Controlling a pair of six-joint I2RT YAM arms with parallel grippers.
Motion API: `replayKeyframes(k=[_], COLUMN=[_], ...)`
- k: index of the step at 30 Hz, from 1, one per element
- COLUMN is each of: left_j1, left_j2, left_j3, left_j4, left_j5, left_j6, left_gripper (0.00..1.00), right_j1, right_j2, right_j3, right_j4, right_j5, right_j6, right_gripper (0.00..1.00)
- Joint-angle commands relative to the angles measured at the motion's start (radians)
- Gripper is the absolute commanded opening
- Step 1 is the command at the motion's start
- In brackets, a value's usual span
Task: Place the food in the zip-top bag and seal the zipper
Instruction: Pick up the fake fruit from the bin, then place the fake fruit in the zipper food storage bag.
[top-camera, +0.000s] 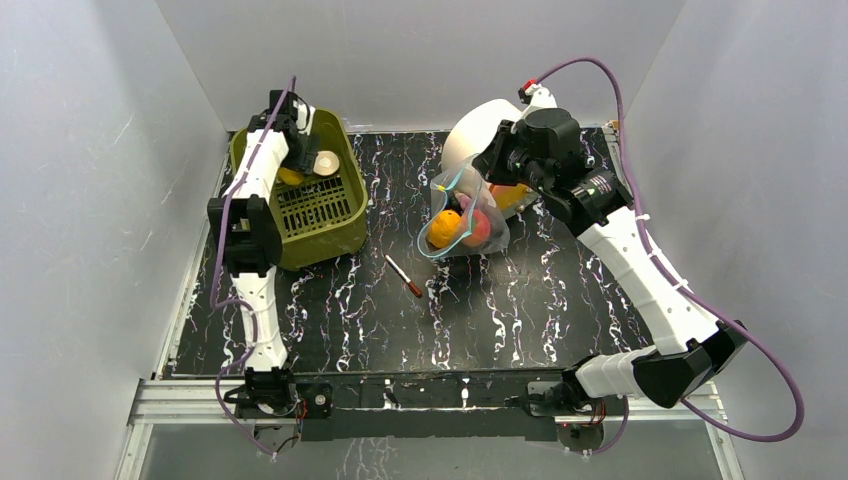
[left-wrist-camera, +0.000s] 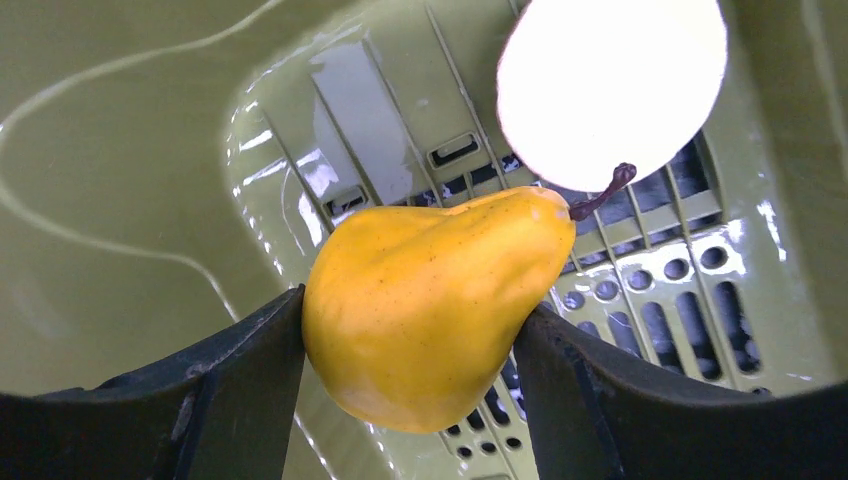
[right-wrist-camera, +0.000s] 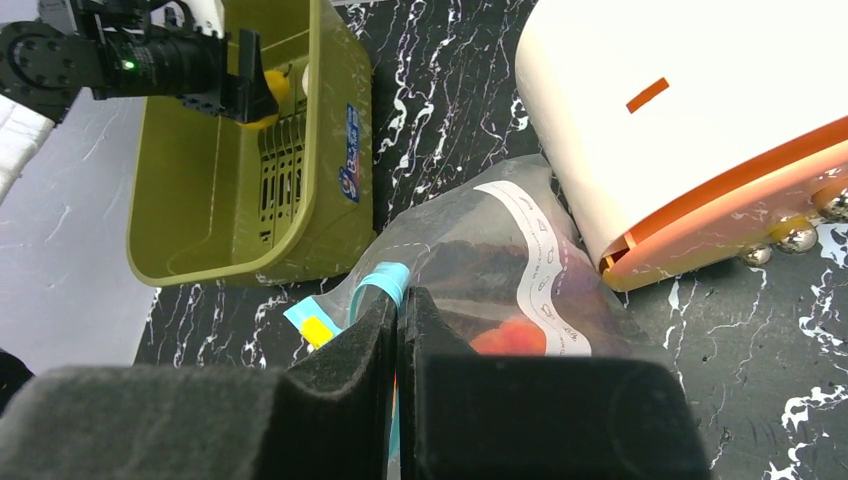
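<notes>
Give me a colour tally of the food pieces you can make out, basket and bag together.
Yellow: 1, pear in the left gripper, inside the basket
White: 1, round piece in the basket
Orange: 1, orange fruit in the zip-top bag
Red: 1, red fruit beside it
Total: 4; darker pieces in the bag are unclear

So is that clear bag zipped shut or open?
Open. Seen from above, the bag gapes, its teal zipper spread in a loop with an orange fruit showing inside; the right gripper pinches the rim.
</notes>
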Motion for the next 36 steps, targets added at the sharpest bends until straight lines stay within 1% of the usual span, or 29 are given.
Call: replayKeyframes(k=[1, 6, 10, 13, 16, 19, 21, 23, 26, 27, 28, 29, 32, 36], left_j1=[0.016, 0.015, 0.017, 0.016, 0.016, 0.016, 0.015, 0.006, -0.034, -0.054, -0.098, -0.11, -0.151, -0.211], left_j2=[-0.153, -0.225, -0.268, -0.305, -0.367, -0.445, -0.498, -0.545, -0.616, -0.639, -0.689, -0.701, -0.724, -0.712], left_j3=[0.056, 0.078, 0.095, 0.077, 0.011, -0.078, -0.125, -0.174, -0.264, -0.312, -0.379, -0.401, -0.449, -0.458], left_j4=[-0.058, -0.078, -0.093, -0.096, -0.066, 0.003, 0.039, 0.07, 0.115, 0.134, 0.161, 0.177, 0.208, 0.201], left_j5=[0.044, 0.146, 0.293, 0.397, 0.501, 0.61, 0.695, 0.75, 0.796, 0.818, 0.838, 0.851, 0.873, 0.912], left_j6=[-0.171, -0.317, -0.424, -0.473, -0.517, -0.543, -0.573, -0.609, -0.66, -0.669, -0.7, -0.717, -0.748, -0.749], left_gripper=[0.33, 0.31, 0.29, 0.28, 0.27, 0.25, 0.23, 0.21, 0.2, 0.2, 0.2, 0.2, 0.19, 0.18], right_j1=[-0.007, -0.006, -0.006, -0.006, -0.006, -0.006, -0.006, -0.006, -0.006, -0.006, -0.006, -0.006, -0.006, -0.006], right_j2=[-0.037, -0.012, 0.024, 0.054, 0.076, 0.1, 0.115, 0.132, 0.165, 0.174, 0.198, 0.206, 0.23, 0.255], right_j3=[0.031, 0.05, 0.076, 0.095, 0.096, 0.102, 0.102, 0.102, 0.095, 0.095, 0.096, 0.098, 0.104, 0.1], right_j4=[0.052, 0.037, 0.018, 0.006, 0.004, -0.002, -0.005, -0.006, -0.003, -0.004, 0.001, 0.002, 0.004, -0.001], right_j5=[-0.018, -0.053, -0.062, -0.084, -0.099, -0.108, -0.11, -0.11, -0.105, -0.105, -0.096, -0.092, -0.086, -0.105], right_j6=[0.029, 0.064, 0.103, 0.135, 0.169, 0.194, 0.207, 0.218, 0.228, 0.229, 0.229, 0.228, 0.226, 0.229], right_gripper=[0.0, 0.0, 0.0, 0.0, 0.0, 0.0, 0.0, 0.0, 0.0, 0.0, 0.0, 0.0, 0.0, 0.0])
